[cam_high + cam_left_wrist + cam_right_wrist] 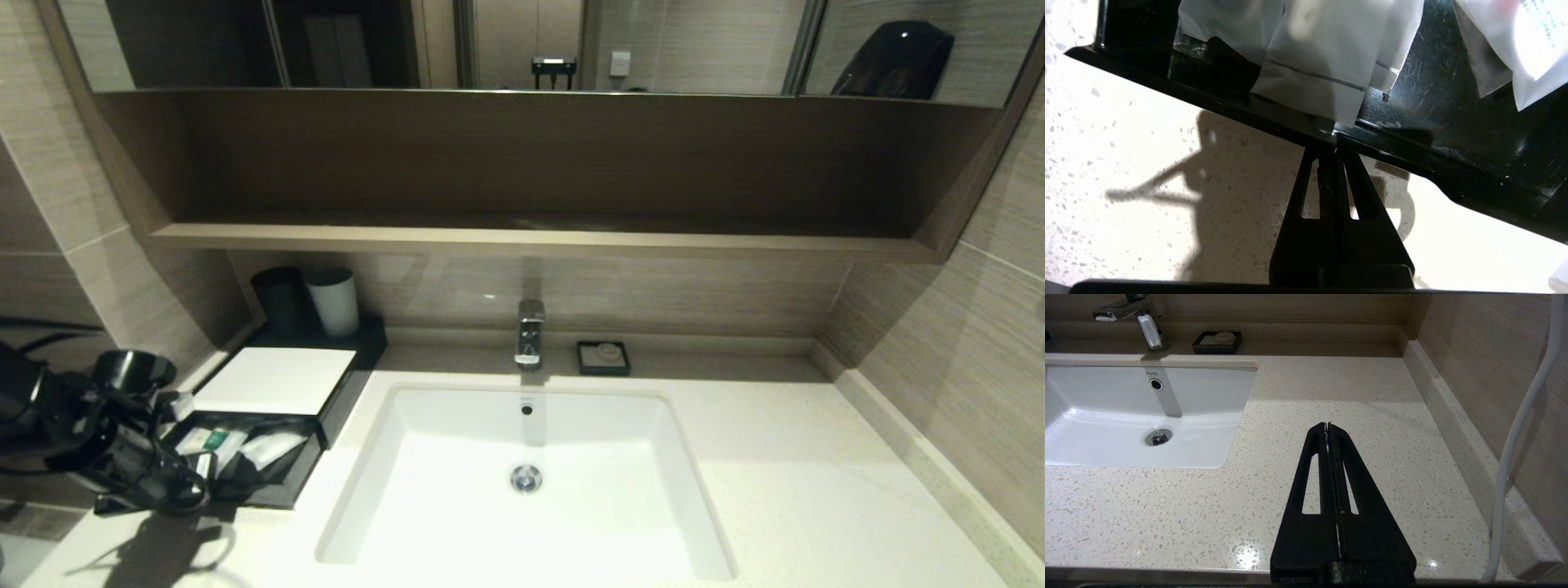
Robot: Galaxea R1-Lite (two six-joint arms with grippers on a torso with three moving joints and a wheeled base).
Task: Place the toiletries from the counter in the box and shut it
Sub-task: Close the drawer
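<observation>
fingers pressed together and holding nothing, the left gripper [1336, 149] sits at the near left of the worktop [816, 474], its tip against the near front edge of the pulled-out drawer [282, 488]. wrapped toiletry packets [245, 445] lie inside that drawer, one with a green label. behind it is the box [273, 380] with its white top. the right gripper [1328, 425], also closed and empty, hangs over bare worktop right of the sink [522, 490].
</observation>
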